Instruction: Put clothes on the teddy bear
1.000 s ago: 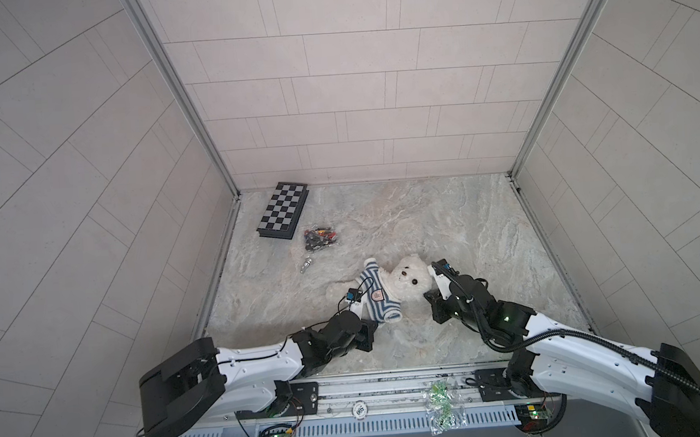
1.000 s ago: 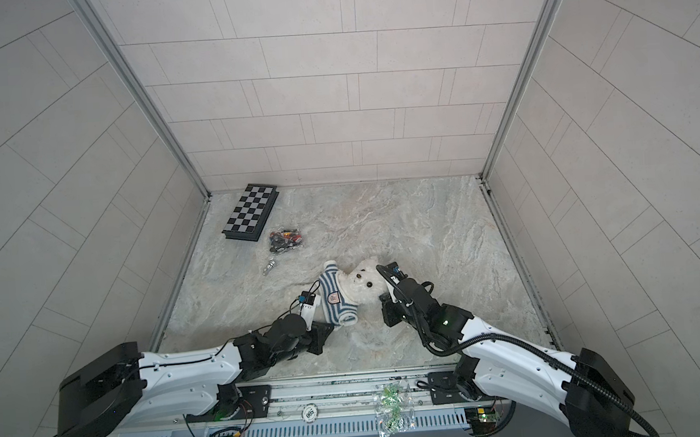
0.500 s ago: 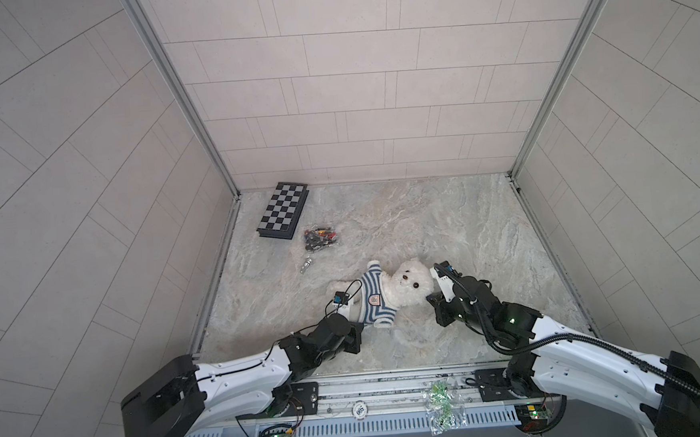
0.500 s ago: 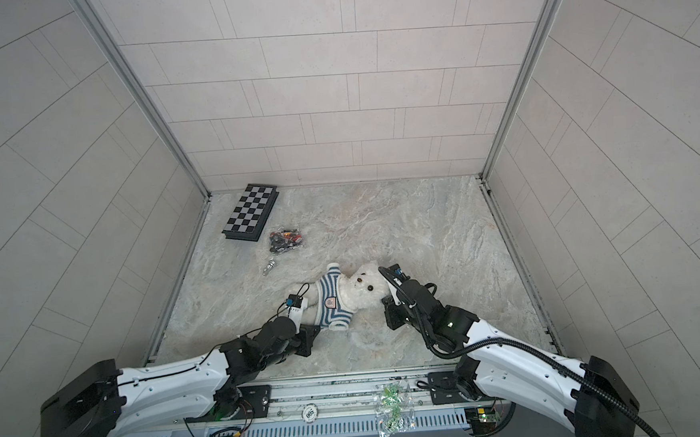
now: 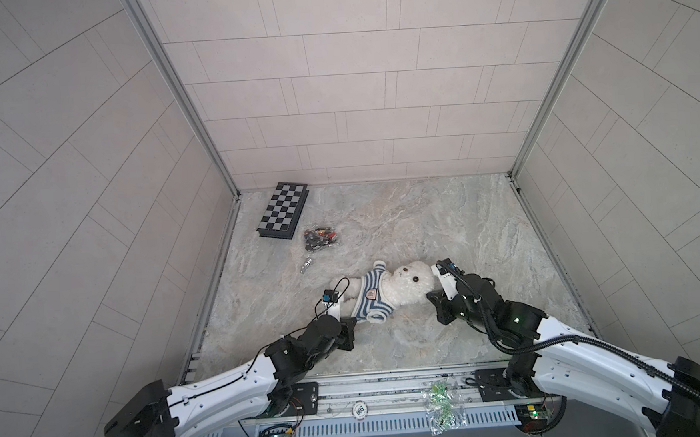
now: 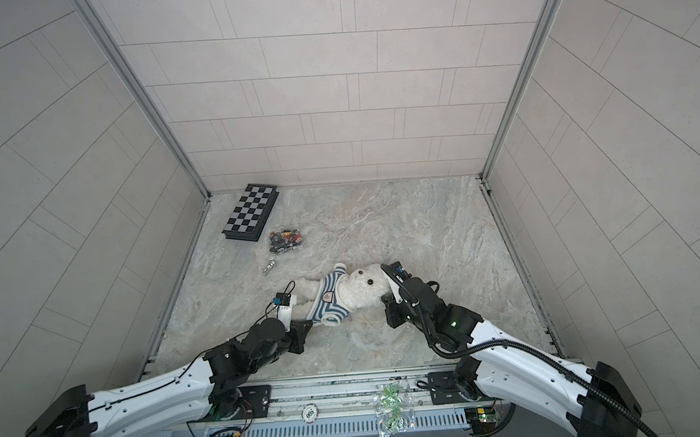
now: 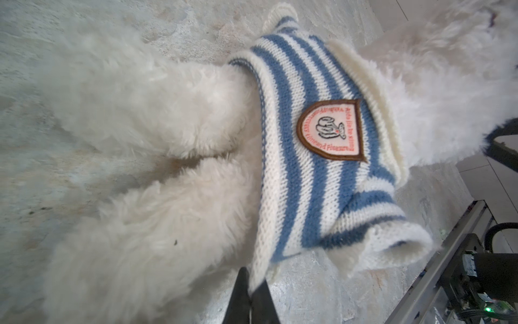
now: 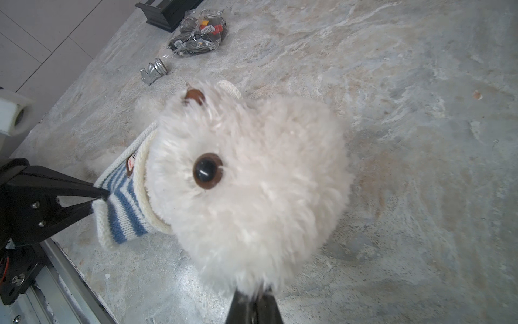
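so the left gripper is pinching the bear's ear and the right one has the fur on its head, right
Not quite. The left gripper is shut on the hem of the striped sweater, not an ear; the left wrist view shows the knit between its jaws. The right gripper does pinch fur on the teddy bear at its head.

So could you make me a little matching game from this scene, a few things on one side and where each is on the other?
Things:
1. bear
2. shirt
3. chessboard
4. left claw

Places or states:
A. by the far left corner
B. lying on its back mid-table
C. pinching the shirt's hem
D. bunched round the bear's chest

Pairs: 1-B, 2-D, 3-A, 4-C
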You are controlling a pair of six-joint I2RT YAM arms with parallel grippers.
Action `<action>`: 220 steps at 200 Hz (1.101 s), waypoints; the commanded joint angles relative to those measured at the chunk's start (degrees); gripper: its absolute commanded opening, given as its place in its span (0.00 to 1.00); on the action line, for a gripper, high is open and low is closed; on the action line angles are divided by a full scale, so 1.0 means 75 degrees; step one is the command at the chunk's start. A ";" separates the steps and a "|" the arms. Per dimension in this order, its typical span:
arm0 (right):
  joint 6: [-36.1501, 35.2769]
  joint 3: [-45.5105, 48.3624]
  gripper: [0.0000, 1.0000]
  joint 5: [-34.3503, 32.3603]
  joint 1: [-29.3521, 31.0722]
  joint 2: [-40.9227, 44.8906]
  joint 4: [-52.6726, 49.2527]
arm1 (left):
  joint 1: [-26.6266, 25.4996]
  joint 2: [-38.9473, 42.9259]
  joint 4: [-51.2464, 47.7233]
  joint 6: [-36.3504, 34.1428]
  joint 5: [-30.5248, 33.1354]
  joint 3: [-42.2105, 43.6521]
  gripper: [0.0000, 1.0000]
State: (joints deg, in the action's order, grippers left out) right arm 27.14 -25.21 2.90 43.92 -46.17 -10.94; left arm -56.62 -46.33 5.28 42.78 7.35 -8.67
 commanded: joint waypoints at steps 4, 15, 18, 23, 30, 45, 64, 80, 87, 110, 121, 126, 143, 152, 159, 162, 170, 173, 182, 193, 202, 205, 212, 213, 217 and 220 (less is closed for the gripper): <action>0.0094 -0.0040 0.00 -0.0512 -0.0149 -0.0033 0.0177 | 0.0097 -0.0401 -0.0511 -0.0164 0.0145 -0.0008 0.00; 0.0124 -0.0003 0.00 -0.0418 -0.0138 -0.0118 0.0309 | 0.0069 -0.0736 0.0003 -0.0218 -0.0200 -0.0080 0.00; 0.0134 0.0004 0.00 -0.0402 -0.0129 -0.0158 0.0345 | 0.0039 -0.0854 0.0127 -0.0220 -0.0258 -0.0118 0.00; 0.0157 0.0029 0.00 -0.0368 -0.0117 -0.0209 0.0413 | -0.0041 -0.1021 0.0326 -0.0220 -0.0333 -0.0178 0.00; 0.0187 0.0052 0.00 -0.0331 -0.0082 -0.0284 0.0520 | -0.0204 -0.1293 0.0573 -0.0220 -0.0380 -0.0272 0.00; 0.0201 0.0073 0.00 -0.0252 0.0006 -0.0439 0.0670 | -0.0550 -0.1892 0.0817 -0.0244 -0.0356 -0.0566 0.00; 0.0134 0.0038 0.00 -0.0194 0.0038 -0.0525 0.0720 | -0.0746 -0.2515 0.1144 -0.0114 -0.0362 -0.0687 0.00; 0.0013 0.0046 0.00 -0.0006 0.0032 -0.0508 0.0843 | -0.0747 -0.2688 0.1316 -0.0004 -0.0416 -0.0629 0.00; -0.0084 0.0017 0.00 0.0094 0.0046 -0.0537 0.0838 | -0.0747 -0.2635 0.1273 0.0017 -0.0392 -0.0614 0.02; -0.0517 0.0034 0.00 0.0384 0.0084 -0.0525 0.0898 | -0.0748 -0.2059 0.0624 -0.0097 -0.0200 -0.0647 0.16; -0.0768 0.0024 0.00 0.0506 0.0125 -0.0518 0.0913 | -0.0719 -0.1602 0.0082 -0.0254 -0.0117 -0.0711 0.23; -0.0898 0.0011 0.00 0.0564 0.0147 -0.0501 0.0913 | -0.0687 -0.1391 -0.0147 -0.0317 -0.0113 -0.0746 0.26; -0.1441 -0.0019 0.00 0.0628 0.0280 -0.0385 0.0965 | -0.0460 -0.0617 -0.0856 -0.0550 -0.0316 -0.0887 0.34; -0.1761 -0.0082 0.00 0.0666 0.0338 -0.0328 0.0942 | -0.0262 -0.0206 -0.1246 -0.0687 -0.0459 -0.0978 0.37; -0.1996 -0.0100 0.00 0.0645 0.0387 -0.0299 0.0946 | -0.0077 0.0075 -0.1534 -0.0788 -0.0548 -0.1066 0.38; -0.2109 -0.0111 0.00 0.0635 0.0414 -0.0293 0.0943 | 0.0009 0.0202 -0.1659 -0.0829 -0.0593 -0.1095 0.39; -0.2384 -0.0165 0.00 0.0646 0.0457 -0.0292 0.0921 | 0.0244 0.0497 -0.1952 -0.0969 -0.0679 -0.1180 0.40; -0.2500 -0.0189 0.00 0.0655 0.0476 -0.0314 0.0904 | 0.0329 0.0598 -0.2055 -0.1016 -0.0720 -0.1219 0.41; -0.2795 -0.0292 0.00 0.0656 0.0505 -0.0387 0.0824 | 0.0601 0.0823 -0.2309 -0.1188 -0.0849 -0.1358 0.43; -0.3165 -0.0452 0.00 0.0760 0.0536 -0.0552 0.0687 | 0.0962 0.0965 -0.2594 -0.1455 -0.0972 -0.1576 0.46; -0.3448 -0.0615 0.00 0.0850 0.0564 -0.0733 0.0568 | 0.1296 0.0931 -0.2708 -0.1695 -0.1078 -0.1767 0.49; -0.3543 -0.0672 0.00 0.0880 0.0576 -0.0784 0.0533 | 0.1405 0.0891 -0.2716 -0.1773 -0.1154 -0.1819 0.50; -0.3690 -0.0771 0.00 0.0974 0.0577 -0.0907 0.0487 | 0.1679 0.0721 -0.2701 -0.1936 -0.1323 -0.1936 0.52; -0.3713 -0.0785 0.00 0.0986 0.0577 -0.0938 0.0487 | 0.1737 0.0689 -0.2699 -0.1951 -0.1339 -0.1949 0.52; -0.3781 -0.0828 0.00 0.1006 0.0577 -0.1006 0.0475 | 0.1898 0.0545 -0.2654 -0.1997 -0.1421 -0.2006 0.52; -0.3800 -0.0855 0.00 0.0974 0.0577 -0.1039 0.0474 | 0.2016 0.0428 -0.2603 -0.2020 -0.1472 -0.2030 0.52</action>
State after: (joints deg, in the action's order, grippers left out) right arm 6.33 -28.29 8.16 47.72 -51.79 -6.90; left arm -46.78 -40.01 -10.37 33.10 0.19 -20.82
